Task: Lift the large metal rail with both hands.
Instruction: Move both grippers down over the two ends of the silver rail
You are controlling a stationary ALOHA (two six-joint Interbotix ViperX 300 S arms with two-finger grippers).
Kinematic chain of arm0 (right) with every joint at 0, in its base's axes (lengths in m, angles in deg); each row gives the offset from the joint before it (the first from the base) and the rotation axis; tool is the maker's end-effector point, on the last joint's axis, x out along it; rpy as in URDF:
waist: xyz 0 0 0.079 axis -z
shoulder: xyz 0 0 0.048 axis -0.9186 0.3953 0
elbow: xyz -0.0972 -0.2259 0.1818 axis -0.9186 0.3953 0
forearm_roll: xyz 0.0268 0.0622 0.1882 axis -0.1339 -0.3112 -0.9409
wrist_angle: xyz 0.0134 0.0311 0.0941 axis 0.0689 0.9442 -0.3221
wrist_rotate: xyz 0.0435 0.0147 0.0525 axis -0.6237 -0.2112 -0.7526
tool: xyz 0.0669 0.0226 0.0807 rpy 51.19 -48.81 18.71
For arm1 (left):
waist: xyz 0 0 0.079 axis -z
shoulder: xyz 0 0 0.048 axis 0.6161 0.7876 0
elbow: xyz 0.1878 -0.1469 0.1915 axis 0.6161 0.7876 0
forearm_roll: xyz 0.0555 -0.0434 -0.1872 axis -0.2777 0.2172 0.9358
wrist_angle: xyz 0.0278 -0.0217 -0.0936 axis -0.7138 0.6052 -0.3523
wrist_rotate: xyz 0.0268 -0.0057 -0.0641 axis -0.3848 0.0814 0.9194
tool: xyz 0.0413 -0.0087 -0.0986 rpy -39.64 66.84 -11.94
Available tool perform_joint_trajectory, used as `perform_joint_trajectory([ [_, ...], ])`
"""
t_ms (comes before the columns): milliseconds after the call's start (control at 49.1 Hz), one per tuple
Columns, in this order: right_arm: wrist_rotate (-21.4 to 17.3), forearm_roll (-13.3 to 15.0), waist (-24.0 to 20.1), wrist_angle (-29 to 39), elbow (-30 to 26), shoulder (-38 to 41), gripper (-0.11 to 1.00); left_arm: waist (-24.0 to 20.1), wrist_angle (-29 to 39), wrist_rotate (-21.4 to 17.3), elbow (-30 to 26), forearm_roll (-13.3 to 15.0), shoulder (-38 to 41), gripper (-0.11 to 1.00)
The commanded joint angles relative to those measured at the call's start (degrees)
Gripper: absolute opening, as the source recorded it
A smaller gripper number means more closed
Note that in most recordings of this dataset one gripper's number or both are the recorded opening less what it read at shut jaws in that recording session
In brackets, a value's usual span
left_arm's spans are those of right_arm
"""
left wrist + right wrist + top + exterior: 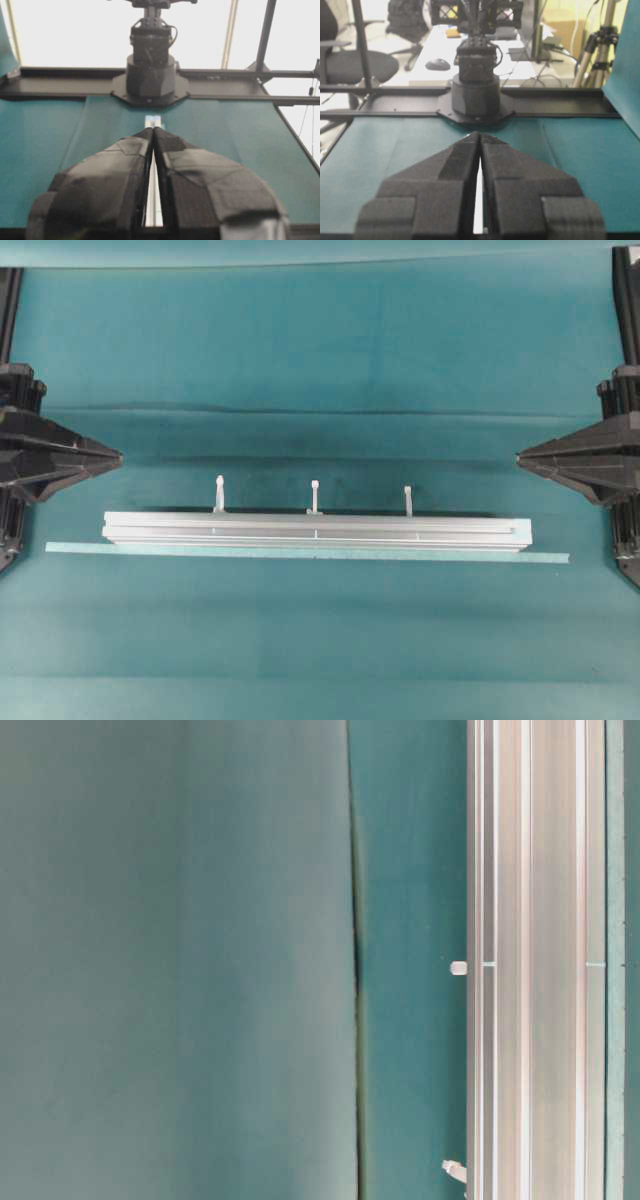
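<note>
Overhead view: rail [315, 531] looks stiff, heavy, slick; we'd grip near both ends. Left gripper [118, 454] and right gripper [520, 454] fingers pressed together, holding nothing.

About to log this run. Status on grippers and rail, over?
Left gripper and right gripper shut, empty, off the rail ends. Rail flat on cloth, untouched. Thin strip alongside rail.

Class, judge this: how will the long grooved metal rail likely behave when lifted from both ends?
The large metal rail looks like rigid extruded metal, so it probably won't sag. Its flat faces suggest no rolling. Its length means one end may dip if lifted unevenly.
</note>
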Motion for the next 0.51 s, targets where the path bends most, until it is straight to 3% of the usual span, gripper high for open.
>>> perform_joint_trajectory([
  [0,-0.7,-0.8,0.3,-0.3,-1.0,0.8,0.11,1.8,2.2,2.5,-2.7,-0.4,2.4,0.14],
  [122,-2.1,-6.0,0.6,4.8,-2.9,1.6,0.01,2.0,6.4,3.7,-4.9,-0.9,4.1,0.01],
  [285,-3.3,-6.2,1.0,13.3,-5.9,3.0,0.00,2.0,13.4,3.6,-7.6,-0.9,4.7,-0.02],
  [489,-5.6,-6.2,2.7,29.3,-11.9,7.8,0.00,2.0,30.6,3.8,-14.6,-0.9,7.8,-0.02],
])
